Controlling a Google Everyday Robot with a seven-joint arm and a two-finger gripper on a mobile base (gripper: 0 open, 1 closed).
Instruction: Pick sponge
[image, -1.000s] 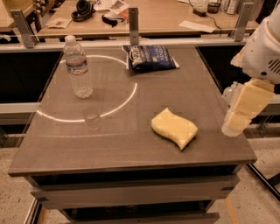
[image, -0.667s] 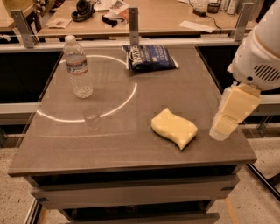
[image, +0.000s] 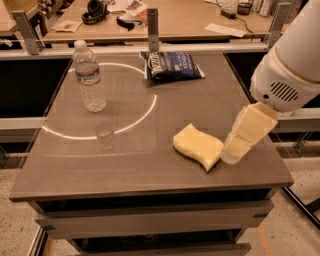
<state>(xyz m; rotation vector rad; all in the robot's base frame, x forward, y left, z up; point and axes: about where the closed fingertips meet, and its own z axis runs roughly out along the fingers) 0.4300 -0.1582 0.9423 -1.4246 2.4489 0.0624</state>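
The sponge (image: 198, 146) is a pale yellow foam block with a wavy outline. It lies flat on the brown table (image: 150, 170), right of the middle and near the front edge. My gripper (image: 235, 152) comes down from the white arm at the right. Its yellowish padded tip hangs just beside the sponge's right end, well above the table top. It holds nothing that I can see.
A clear water bottle (image: 90, 77) stands at the back left. A dark blue snack bag (image: 170, 65) lies at the back middle. A light ring is cast across the table's left half. A metal post (image: 152, 22) stands behind the table.
My gripper has moved left and down from near the table's right edge to just beside the sponge's right end. The sponge has not moved.
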